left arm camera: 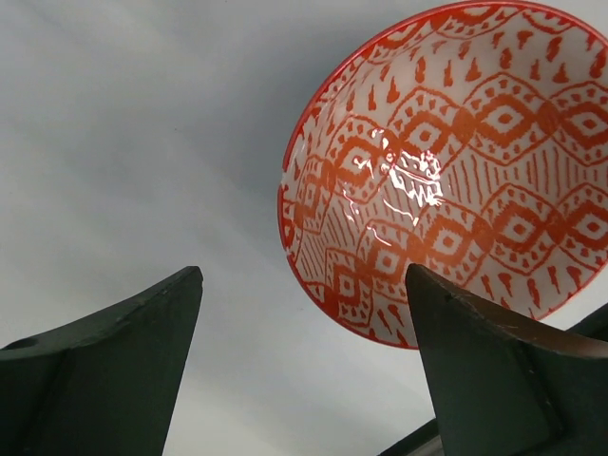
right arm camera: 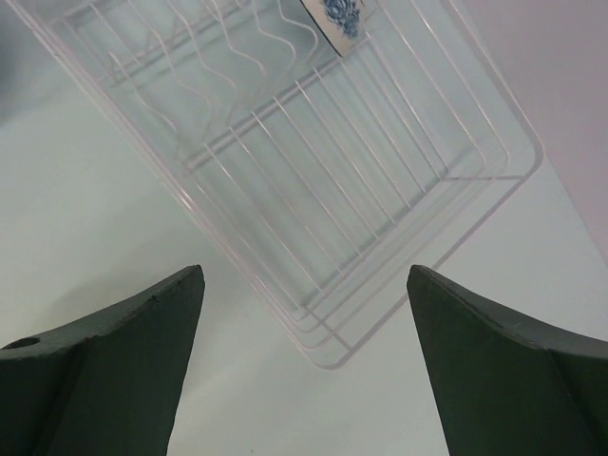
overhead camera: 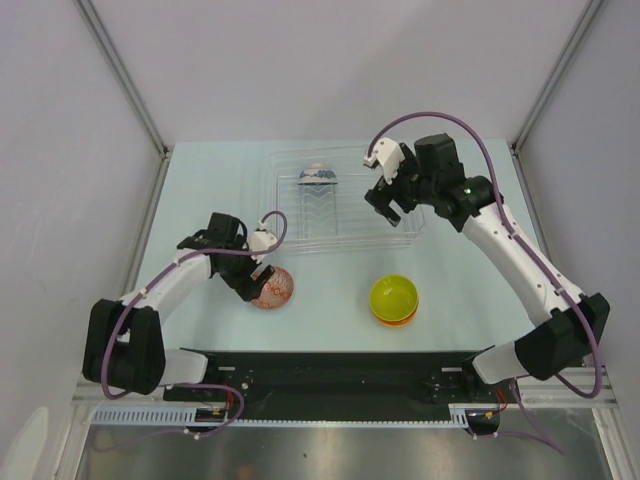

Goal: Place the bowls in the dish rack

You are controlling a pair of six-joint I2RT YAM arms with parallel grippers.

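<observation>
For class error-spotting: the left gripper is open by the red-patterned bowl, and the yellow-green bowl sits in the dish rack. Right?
No: the yellow-green bowl sits stacked on an orange bowl outside the dish rack, as the top external view shows. The left gripper is open by the red-patterned bowl.

Ahead of the dark left claw (left arm camera: 304,275), a white bowl (left arm camera: 456,180) carries orange-red diamonds and a red rim. Ahead of the right claw (right arm camera: 304,275): clear rack (right arm camera: 313,353), blue-patterned bowl (overhead camera: 318,175). Behind it: yellow-green bowl (overhead camera: 393,294) on orange bowl (overhead camera: 396,320).
</observation>
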